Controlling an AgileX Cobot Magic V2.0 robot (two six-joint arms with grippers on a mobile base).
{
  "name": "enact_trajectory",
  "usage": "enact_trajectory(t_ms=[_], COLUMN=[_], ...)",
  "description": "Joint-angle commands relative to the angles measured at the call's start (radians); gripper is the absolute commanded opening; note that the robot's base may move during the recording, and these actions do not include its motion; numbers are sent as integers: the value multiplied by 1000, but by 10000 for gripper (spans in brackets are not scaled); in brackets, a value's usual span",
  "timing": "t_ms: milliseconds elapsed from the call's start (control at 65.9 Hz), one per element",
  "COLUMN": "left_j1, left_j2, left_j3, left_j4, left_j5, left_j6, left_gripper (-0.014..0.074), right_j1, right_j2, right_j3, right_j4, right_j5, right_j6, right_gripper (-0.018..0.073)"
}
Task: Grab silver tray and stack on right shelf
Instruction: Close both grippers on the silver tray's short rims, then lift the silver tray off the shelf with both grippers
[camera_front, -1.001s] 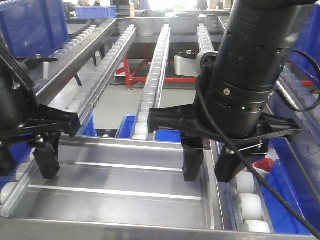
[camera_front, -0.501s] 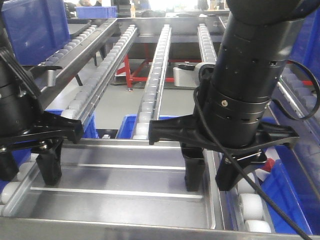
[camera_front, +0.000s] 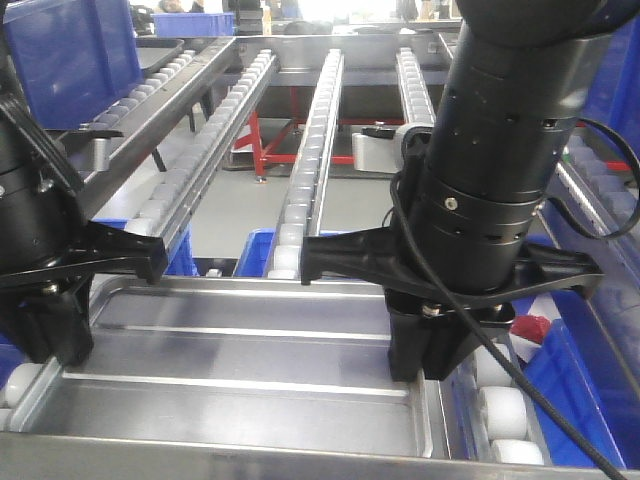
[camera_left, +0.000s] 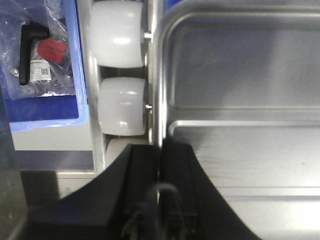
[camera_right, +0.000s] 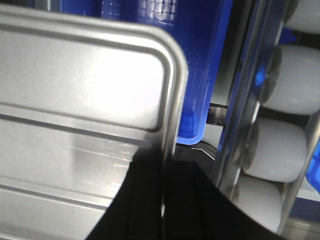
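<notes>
Your left hand (camera_front: 47, 325) and right hand (camera_front: 432, 345) pinch the silver tray (camera_front: 250, 358) at 9 and 3 o'clock; uneven lifting may drop it.

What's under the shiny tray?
White rollers show at both sides of the silver tray, and a blue bin peeks out below its corner. Whatever lies beneath its middle is covered.

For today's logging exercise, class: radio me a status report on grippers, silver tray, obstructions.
Left gripper shut on silver tray, left rim. Right gripper shut on right rim. Tray level between white rollers. No obstruction seen.
</notes>
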Motion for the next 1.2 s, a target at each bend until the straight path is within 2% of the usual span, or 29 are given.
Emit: enact_trajectory(t_ms=[0, 182, 394, 546, 652, 789, 925, 1001, 1062, 1183], left_j1=[-3, -3, -3, -23, -67, -173, -298, -338, -354, -354], left_j2=[-31, -77, -182, -271, -319, -346, -346, -346, -346, -346], left_j3=[-34, -110, -224, -244, -244, -244, -244, -244, -244, -244], left_j4=[7, 7, -30, -53, -43, -4, 83, 142, 181, 190], left_j5=[-5, 70, 155, 198, 233, 260, 275, 272, 271, 271], left_j6=[0, 0, 0, -6, -60, -126, -228, -271, -308, -311], left_gripper=[-97, -93, -93, -93, -93, -93, -93, -93, -93, -93], right_j1=[-4, -4, -4, -4, -4, 3, 24, 24, 24, 24], right_j2=[-46, -99, -215, -327, -398, -465, -508, -517, -517, -517], right_j3=[-30, -57, -117, -122, -115, -78, -38, -30, -30, -30], right_j4=[-31, -72, -137, -167, -181, -181, -180, -180, -180, -180], right_j5=[-11, 47, 143, 208, 258, 281, 295, 297, 298, 298], right_j6=[-15, -15, -14, -11, -10, -10, -10, -10, -10, -10], right_gripper=[57, 57, 57, 57, 57, 57, 57, 57, 57, 57])
